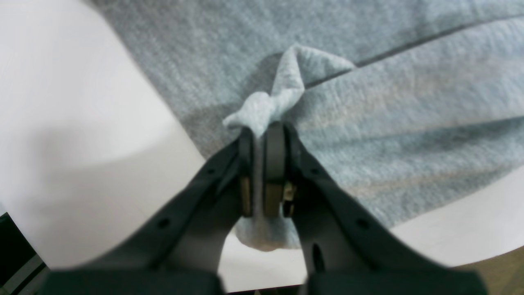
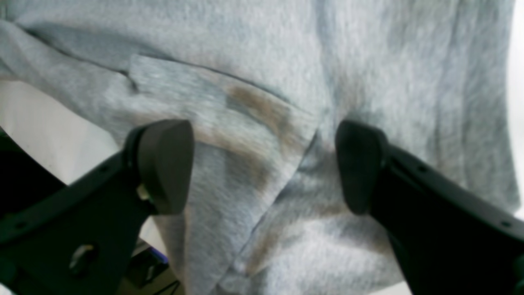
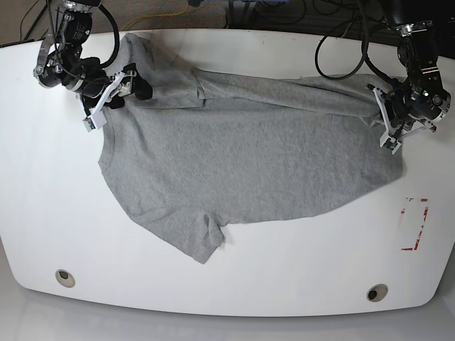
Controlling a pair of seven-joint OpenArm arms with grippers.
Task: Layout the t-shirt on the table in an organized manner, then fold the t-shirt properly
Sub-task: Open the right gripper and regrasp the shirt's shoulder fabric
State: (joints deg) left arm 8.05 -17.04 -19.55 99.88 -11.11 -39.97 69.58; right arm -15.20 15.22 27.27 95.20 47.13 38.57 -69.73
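The light grey t-shirt [image 3: 249, 156] lies spread across the white table [image 3: 213, 284], wrinkled, with one sleeve pointing toward the front edge and a fold along the far side. On the right of the base view, my left gripper [image 3: 387, 128] sits at the shirt's edge. In the left wrist view it [image 1: 260, 135] is shut on a pinched fold of the t-shirt [image 1: 409, 123]. My right gripper [image 3: 114, 96] is at the shirt's far left corner. In the right wrist view it [image 2: 262, 168] is open, its fingers [image 2: 163, 164] straddling overlapping layers of the t-shirt [image 2: 262, 61].
Two round metal grommet holes [image 3: 65, 278] [image 3: 377, 293] sit near the table's front edge. A small red-outlined rectangle [image 3: 414, 224] marks the right side. Cables [image 3: 284, 14] run behind the far edge of the table.
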